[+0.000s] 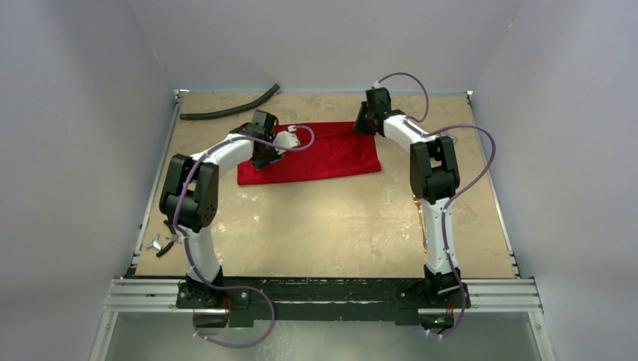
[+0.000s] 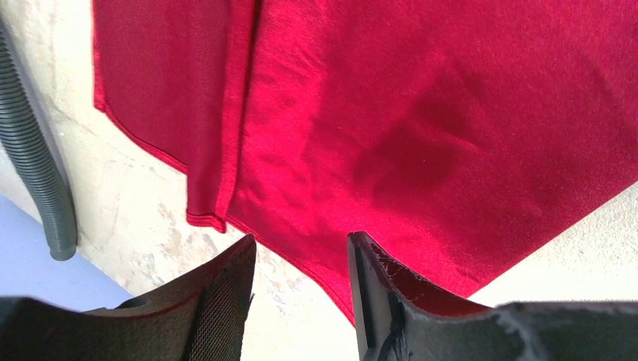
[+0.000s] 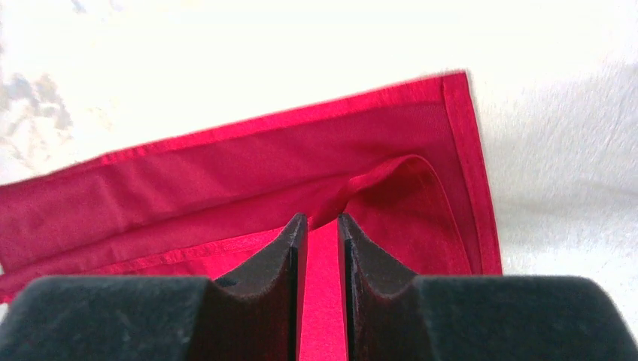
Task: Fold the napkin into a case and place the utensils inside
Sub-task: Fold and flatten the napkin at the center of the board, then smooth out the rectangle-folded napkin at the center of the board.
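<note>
The red napkin [image 1: 316,154] lies folded into a wide band on the far middle of the table. My left gripper [image 1: 267,159] hovers over its left end. In the left wrist view it [image 2: 302,239] is open, one finger over the cloth's hemmed edge [image 2: 301,263] and the other over bare table. My right gripper [image 1: 363,126] is at the napkin's far right corner. In the right wrist view it [image 3: 322,218] is slightly open just over a raised fold of the napkin [image 3: 226,188], with red cloth showing between the narrow jaws. Small hand tools [image 1: 160,243] lie at the table's left edge, partly behind the left arm.
A black ribbed hose [image 1: 229,109] lies at the far left of the table and also shows in the left wrist view [image 2: 34,165]. Something orange [image 1: 423,229] peeks out behind the right arm. Grey walls stand on three sides of the table [image 1: 331,226].
</note>
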Robot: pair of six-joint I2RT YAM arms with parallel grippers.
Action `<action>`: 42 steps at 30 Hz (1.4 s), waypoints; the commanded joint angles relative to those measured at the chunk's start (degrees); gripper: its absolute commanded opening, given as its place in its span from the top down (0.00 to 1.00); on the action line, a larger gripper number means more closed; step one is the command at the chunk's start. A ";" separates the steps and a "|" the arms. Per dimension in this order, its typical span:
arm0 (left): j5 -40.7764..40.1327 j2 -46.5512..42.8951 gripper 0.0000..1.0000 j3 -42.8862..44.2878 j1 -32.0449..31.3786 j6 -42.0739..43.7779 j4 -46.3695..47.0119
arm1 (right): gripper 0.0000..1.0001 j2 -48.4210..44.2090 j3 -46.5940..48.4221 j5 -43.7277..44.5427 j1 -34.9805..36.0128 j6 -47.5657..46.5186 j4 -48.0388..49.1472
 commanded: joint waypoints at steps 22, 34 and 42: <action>1.53 0.37 0.54 12.63 5.27 -1.40 -5.51 | 0.54 -0.39 9.17 3.19 -4.18 -2.33 0.90; 3.66 5.36 0.60 19.03 12.89 -8.67 -7.33 | 0.53 2.93 8.68 -1.97 -5.86 -3.82 1.26; 7.65 10.56 0.60 23.76 15.95 -11.95 -10.51 | 0.57 2.87 7.59 -1.26 -5.69 -5.19 2.99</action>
